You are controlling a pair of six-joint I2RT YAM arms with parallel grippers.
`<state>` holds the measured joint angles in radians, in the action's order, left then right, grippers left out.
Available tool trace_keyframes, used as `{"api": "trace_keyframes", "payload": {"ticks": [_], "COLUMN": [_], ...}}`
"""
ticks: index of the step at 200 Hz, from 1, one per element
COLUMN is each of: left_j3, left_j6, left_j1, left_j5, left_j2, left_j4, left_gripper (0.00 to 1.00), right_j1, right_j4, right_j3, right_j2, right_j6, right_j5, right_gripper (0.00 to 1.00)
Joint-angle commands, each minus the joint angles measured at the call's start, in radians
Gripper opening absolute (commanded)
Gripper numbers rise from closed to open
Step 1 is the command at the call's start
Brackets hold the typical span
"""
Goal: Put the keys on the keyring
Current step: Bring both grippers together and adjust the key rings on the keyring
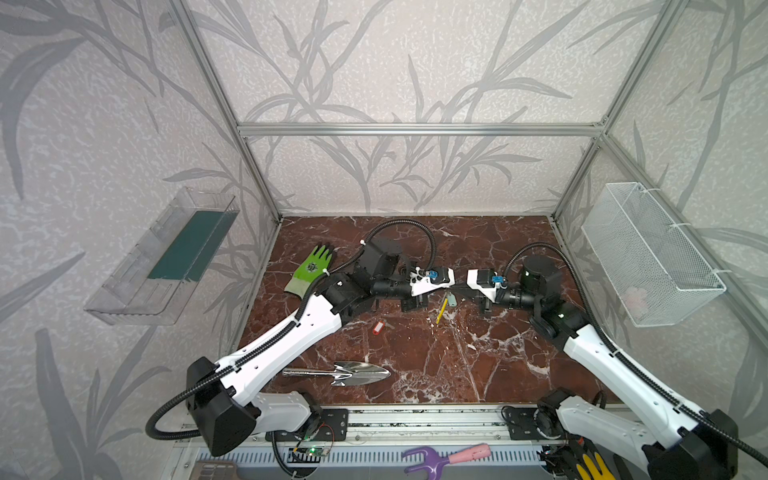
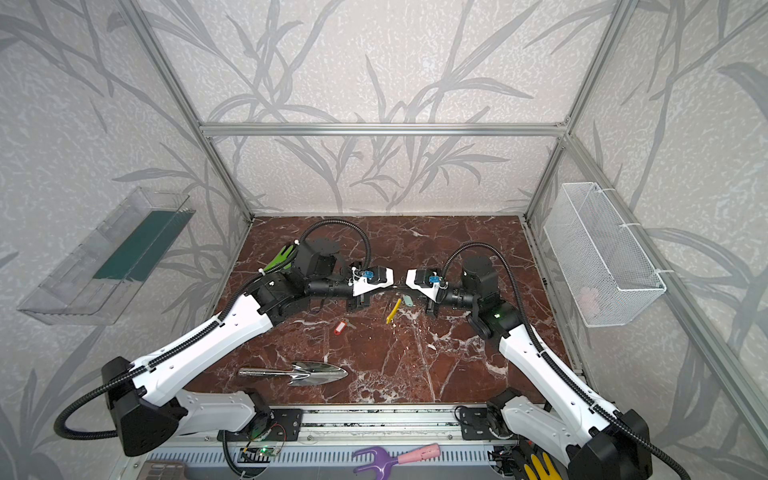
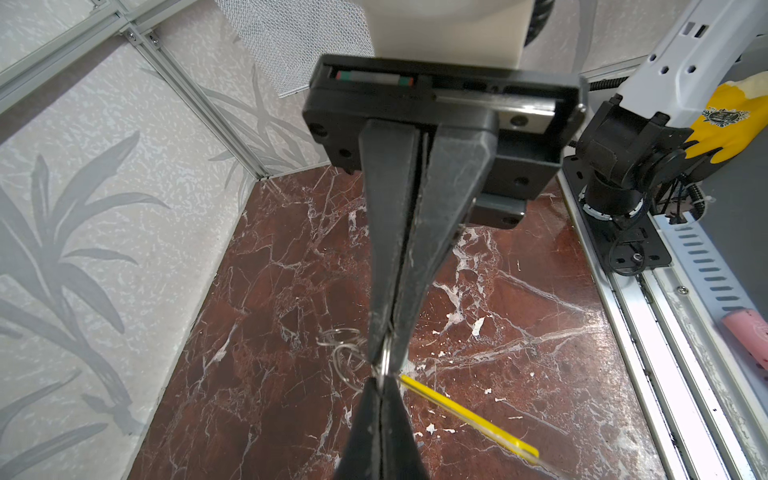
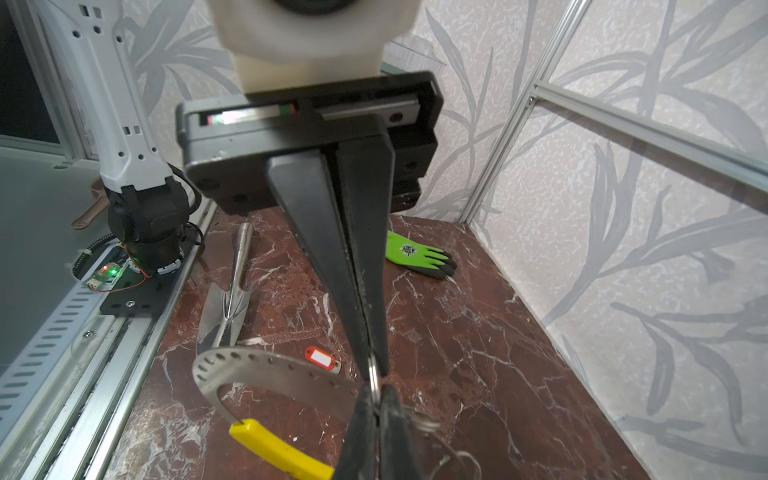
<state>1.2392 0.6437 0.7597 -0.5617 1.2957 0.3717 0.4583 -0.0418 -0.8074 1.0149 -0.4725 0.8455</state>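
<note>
At mid-table | left tool clamps keyring | right tool clamps it too, tip-to-tip

Left gripper and right gripper: both mine, both closed, tips meeting mid-scene. Keyring yellow segment and mint-tag key hang just under the tips. Red-tag key lies apart on the marble table. Trowel near the front, green glove back left.

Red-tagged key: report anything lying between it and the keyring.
Nothing visible does. Only bare marble table separates the red-tagged key from the keyring, held up at mid-table. The trowel lies nearer the front edge, off that line.
</note>
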Motion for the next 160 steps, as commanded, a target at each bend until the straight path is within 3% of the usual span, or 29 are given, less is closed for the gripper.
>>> {"api": "trace_keyframes", "payload": {"ticks": [1,28,54,75,160], "left_j3": [0.001,-0.135,-0.305,-0.384,-0.444], "left_j6": [-0.006,-0.121,-0.281,-0.351,-0.432], "left_j1": [0.005,-0.020,-0.060,-0.075,-0.074], "left_j5": [0.001,-0.009,-0.041,-0.075,-0.156], "left_j2": [-0.018,-0.078,-0.148,-0.176,-0.187], "left_j4": [-0.049,-0.266,-0.555,-0.670,-0.764], "left_gripper": [0.00,0.12,0.13,0.13,0.15], "right_j1": [0.003,0.002,0.001,0.002,0.002], "right_j4": [0.014,-0.128,-0.309,-0.422,-0.493], "right_j3": [-0.025,0.028,0.086,0.116,0.109], "right_j2": [-0.002,-0.006,0.008,0.022,0.051], "right_j6": [0.006,0.109,0.239,0.314,0.360], "right_j5": [0.010,0.031,0.069,0.090,0.129], "right_gripper": [0.00,0.00,0.00,0.00,0.00]}}
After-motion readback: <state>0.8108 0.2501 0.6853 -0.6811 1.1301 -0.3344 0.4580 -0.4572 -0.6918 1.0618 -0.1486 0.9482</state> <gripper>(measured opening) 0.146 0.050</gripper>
